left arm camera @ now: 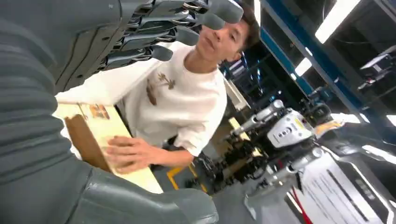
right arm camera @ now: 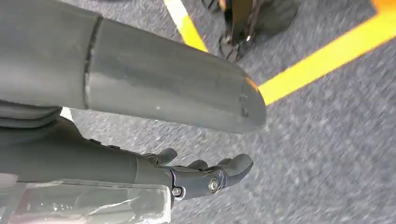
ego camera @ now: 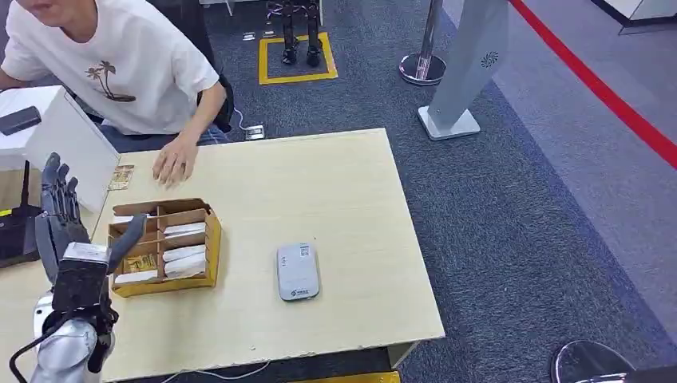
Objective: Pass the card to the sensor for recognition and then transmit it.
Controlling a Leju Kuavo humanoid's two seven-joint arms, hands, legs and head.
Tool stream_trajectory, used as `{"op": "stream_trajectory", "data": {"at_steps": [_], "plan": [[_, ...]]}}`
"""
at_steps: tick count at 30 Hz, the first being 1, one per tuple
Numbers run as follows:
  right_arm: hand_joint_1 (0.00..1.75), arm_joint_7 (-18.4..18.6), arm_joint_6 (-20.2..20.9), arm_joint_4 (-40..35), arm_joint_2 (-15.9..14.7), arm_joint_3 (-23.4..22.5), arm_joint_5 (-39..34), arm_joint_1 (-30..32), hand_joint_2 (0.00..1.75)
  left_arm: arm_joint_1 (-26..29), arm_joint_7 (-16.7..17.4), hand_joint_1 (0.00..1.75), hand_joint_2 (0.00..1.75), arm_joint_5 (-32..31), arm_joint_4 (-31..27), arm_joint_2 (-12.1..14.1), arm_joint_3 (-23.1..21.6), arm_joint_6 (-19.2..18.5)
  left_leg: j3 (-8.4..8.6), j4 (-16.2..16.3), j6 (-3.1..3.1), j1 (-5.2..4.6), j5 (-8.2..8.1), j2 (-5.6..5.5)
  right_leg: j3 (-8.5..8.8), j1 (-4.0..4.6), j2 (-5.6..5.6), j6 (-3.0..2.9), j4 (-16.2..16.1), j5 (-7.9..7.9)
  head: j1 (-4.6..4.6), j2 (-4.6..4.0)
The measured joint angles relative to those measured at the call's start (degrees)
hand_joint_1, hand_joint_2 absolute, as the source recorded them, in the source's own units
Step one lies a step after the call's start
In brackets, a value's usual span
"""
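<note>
From where I sit, the task looks barely begun: my left hand [ego camera: 62, 227] is raised beside the brown cardboard divided box [ego camera: 211, 243] at the left of the pale wooden table [ego camera: 319, 183], fingers spread and upright, thumb out toward the box, holding nothing. The white cards [ego camera: 184, 230] are slotted in the box compartments; I count roughly six pale ones, though some are half hidden by my hand, so I would not swear to the number. One flat grey-white sensor pad [ego camera: 298, 271] lies on the table to the right of the box, apart from it, with nothing on it. So picking a card, presenting it to the sensor and handing it on all appear to remain. My right hand [right arm camera: 205, 175] hangs over the grey carpet, fingers loosely curled with nothing in them. One person in a white T-shirt [ego camera: 120, 64] sits across the table, one of their hands [ego camera: 174, 162] resting flat on the tabletop just beyond the box.
</note>
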Motion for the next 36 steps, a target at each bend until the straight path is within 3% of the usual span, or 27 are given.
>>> {"op": "stream_trajectory", "data": {"at_steps": [5, 10, 18, 26, 30, 36], "plan": [[0.0, 2.77, -0.89, 1.68, -1.31, 1.17, 0.22, 0.43, 1.75, 4.77, -0.31, 0.0, 1.75, -5.86, -2.13, -1.33, 0.0, 3.04, -0.01, 0.0, -0.01, 0.0, -0.04, 0.01, 0.0, 0.0, 0.01, 0.01, -0.01, -0.01, 0.0, 0.0], [0.0, 0.39, 0.42, 2.77, -2.51, 3.91, 1.02, 0.69, 1.75, 10.28, 2.99, 0.0, 1.75, -11.71, -5.5, -1.79, 0.0, 2.91, -0.02, 0.0, -0.01, 0.01, -0.04, 0.0, -0.01, 0.0, 0.0, 0.02, -0.01, -0.02, -0.02, 0.0], [0.0, -2.63, 2.12, 1.94, -3.36, 7.13, 0.59, -0.15, 1.75, 10.95, 9.38, 0.0, 1.75, -16.48, -7.63, -1.57, 0.15, 1.42, 0.01, 0.0, -0.01, 0.05, 0.01, -0.01, 0.02, 0.0, -0.02, 0.0, 0.01, 0.0, 0.0, 0.0], [0.0, 0.46, 2.08, 0.33, -3.34, 7.3, 0.0, -0.45, 1.75, 9.66, 17.96, 0.0, 1.75, -24.65, -9.31, 2.5, 1.79, -2.75, 0.0, -0.01, -0.02, 0.06, 0.01, -0.01, 0.0, 0.06, -0.01, -0.01, 0.04, -0.01, 0.0, 0.0], [0.0, 1.44, 1.95, 0.15, -3.15, 7.28, -0.02, -0.5, 1.75, 7.17, 21.91, 0.0, 1.75, -28.04, -9.49, 5.05, 2.12, -7.7, -0.01, -0.01, -0.02, 0.05, 0.01, -0.05, 0.01, 0.06, -0.07, -0.01, 0.03, -0.01, -0.02, 0.0], [0.0, 0.66, 1.84, 0.13, -3.12, 6.95, -0.02, -0.59, 1.75, 4.69, 24.39, 0.0, 1.75, -31.66, -9.33, 7.45, 2.16, -11.3, 0.0, 0.0, -0.01, 0.04, 0.01, -0.03, 0.02, 0.05, -0.04, -0.01, 0.03, 0.0, -0.02, 0.0]]}}
